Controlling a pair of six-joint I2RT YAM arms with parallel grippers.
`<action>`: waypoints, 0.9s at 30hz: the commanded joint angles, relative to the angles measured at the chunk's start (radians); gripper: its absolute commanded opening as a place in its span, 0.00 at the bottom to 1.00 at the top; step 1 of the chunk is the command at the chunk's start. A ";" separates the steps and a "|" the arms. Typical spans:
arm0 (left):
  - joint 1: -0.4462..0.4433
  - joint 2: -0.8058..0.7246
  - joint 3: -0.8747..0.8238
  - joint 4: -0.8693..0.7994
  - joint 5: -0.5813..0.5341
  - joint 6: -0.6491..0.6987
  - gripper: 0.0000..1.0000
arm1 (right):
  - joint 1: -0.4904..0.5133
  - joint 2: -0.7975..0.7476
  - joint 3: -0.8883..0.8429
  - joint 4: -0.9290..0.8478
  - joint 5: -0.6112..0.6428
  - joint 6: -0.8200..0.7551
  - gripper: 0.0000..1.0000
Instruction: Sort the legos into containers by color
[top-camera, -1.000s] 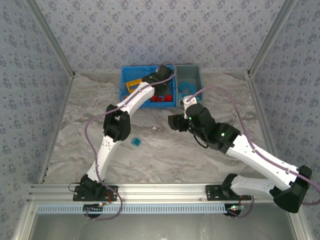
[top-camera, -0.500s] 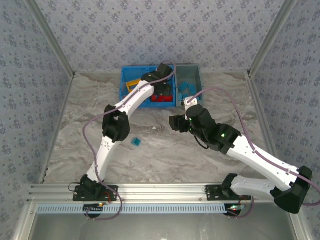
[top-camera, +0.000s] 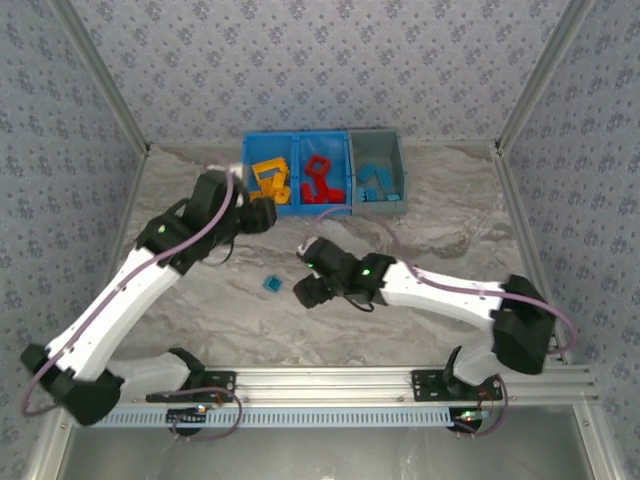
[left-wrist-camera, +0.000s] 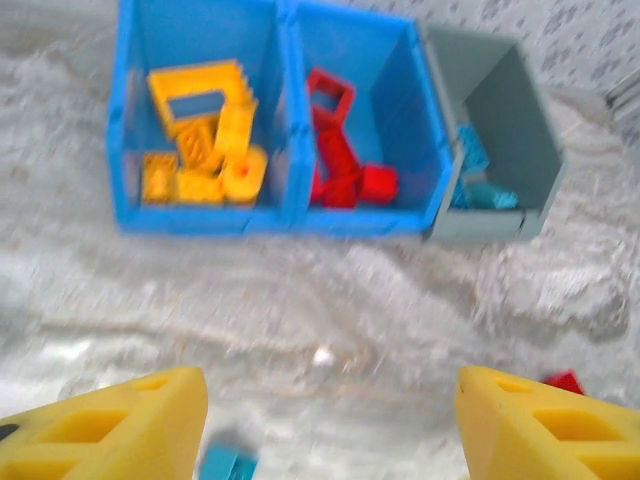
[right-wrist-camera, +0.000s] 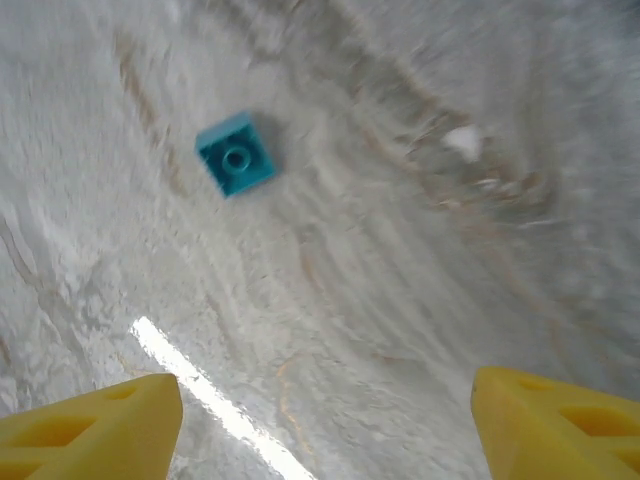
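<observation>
Booth: Stragglers first. One teal-blue lego brick (right-wrist-camera: 236, 155) sits alone on the marbled table (top-camera: 350, 340), hollow underside up, well short of the containers (left-wrist-camera: 200, 218).
Floor: The right gripper (right-wrist-camera: 325, 425) hangs over it, yellow fingers (right-wrist-camera: 90, 425) spread wide with nothing between them. The brick lies off to one side of the gap.
Booth: And the left gripper (left-wrist-camera: 330, 420)?
Floor: Spread too, empty, facing the bins. Yellow bricks (left-wrist-camera: 200, 150) are in the left blue one, red bricks (left-wrist-camera: 340, 160) in the middle, blue bricks (left-wrist-camera: 475, 180) in the grey bin (left-wrist-camera: 520, 120).
Booth: How will that loose brick handle?
Floor: Light, rigid, slick plastic, by the look of it. It should take a pinch across two flat opposite sides; a corner grip could squirt it out.
Booth: Any writing?
Floor: None readable. The studs are face down, out of sight.
</observation>
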 joint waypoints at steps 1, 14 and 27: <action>0.015 -0.136 -0.135 -0.163 0.088 -0.011 0.70 | 0.025 0.113 0.092 0.013 -0.096 -0.076 0.79; 0.012 -0.834 -0.410 -0.358 0.210 -0.166 0.94 | 0.017 0.491 0.367 -0.037 -0.100 -0.151 0.80; 0.012 -0.776 -0.429 -0.258 0.244 -0.170 0.97 | -0.026 0.650 0.529 -0.089 -0.100 -0.166 0.66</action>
